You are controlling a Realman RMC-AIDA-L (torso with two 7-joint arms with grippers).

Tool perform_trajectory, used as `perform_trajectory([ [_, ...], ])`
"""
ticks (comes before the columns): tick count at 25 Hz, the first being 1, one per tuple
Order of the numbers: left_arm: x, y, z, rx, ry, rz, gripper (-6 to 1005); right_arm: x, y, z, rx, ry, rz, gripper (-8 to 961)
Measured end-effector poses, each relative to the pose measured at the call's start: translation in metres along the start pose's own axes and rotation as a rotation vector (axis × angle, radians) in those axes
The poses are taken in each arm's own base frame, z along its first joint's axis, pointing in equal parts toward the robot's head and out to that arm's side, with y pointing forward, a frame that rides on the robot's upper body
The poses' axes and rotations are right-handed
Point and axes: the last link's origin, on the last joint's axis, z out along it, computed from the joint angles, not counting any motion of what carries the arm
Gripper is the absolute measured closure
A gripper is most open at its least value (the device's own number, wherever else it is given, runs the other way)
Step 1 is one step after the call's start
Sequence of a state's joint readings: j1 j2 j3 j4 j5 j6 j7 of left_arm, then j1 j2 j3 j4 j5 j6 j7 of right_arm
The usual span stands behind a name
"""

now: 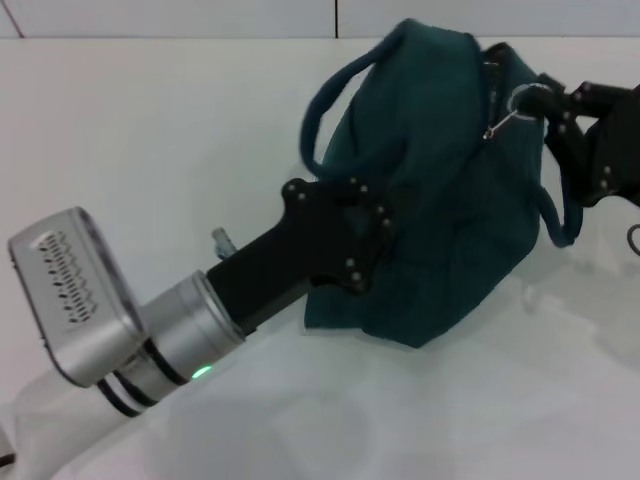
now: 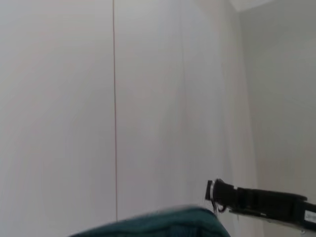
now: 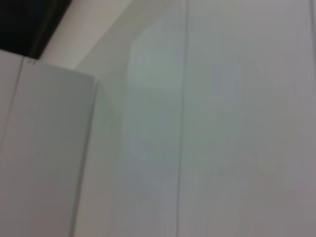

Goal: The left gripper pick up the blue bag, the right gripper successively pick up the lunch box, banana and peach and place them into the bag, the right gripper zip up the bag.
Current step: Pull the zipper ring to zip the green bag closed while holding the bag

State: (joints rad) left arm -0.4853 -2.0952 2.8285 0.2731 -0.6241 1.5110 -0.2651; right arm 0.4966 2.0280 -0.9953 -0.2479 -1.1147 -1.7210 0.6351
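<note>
A: Where is the blue bag (image 1: 450, 200) sitting?

B: It is sitting on the white table (image 1: 150, 150), toward the far right side. It is looking soft and floppy, made of dark teal cloth. One loop handle (image 1: 335, 90) is sticking up and curving over on its left.

A: What is touching it?

B: The left gripper (image 1: 375, 235) is pressing into the bag's near left side. Its fingers are clamped on the cloth. Its black body is blocking part of the bag, and a green light (image 1: 202, 373) is glowing on its shiny round wrist.

A: And the other claw?

B: The right gripper (image 1: 550, 105) is sitting at the bag's top right end. Its black fingers are pinching the round metal zipper ring (image 1: 525, 100). The left wrist view is showing that claw (image 2: 219, 195) just past the bag's top edge (image 2: 163, 222), with a plain white wall (image 2: 148, 98) behind.

A: What is the right wrist view showing?

B: Pale wall panels (image 3: 222, 123) and a dark area in the top left corner.
</note>
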Motion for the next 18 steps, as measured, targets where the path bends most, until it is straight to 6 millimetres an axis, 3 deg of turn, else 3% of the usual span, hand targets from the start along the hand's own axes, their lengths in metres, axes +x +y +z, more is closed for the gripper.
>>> perform_trajectory([
  [10,-0.005,-0.010,-0.023,-0.021,-0.066,0.012,956,-0.003,-0.007,-0.001,0.055,-0.026,0.039,937],
  [18,-0.002,-0.004,-0.024,-0.051,-0.041,-0.001,994,-0.002,-0.004,0.001,0.037,-0.027,0.049,936],
])
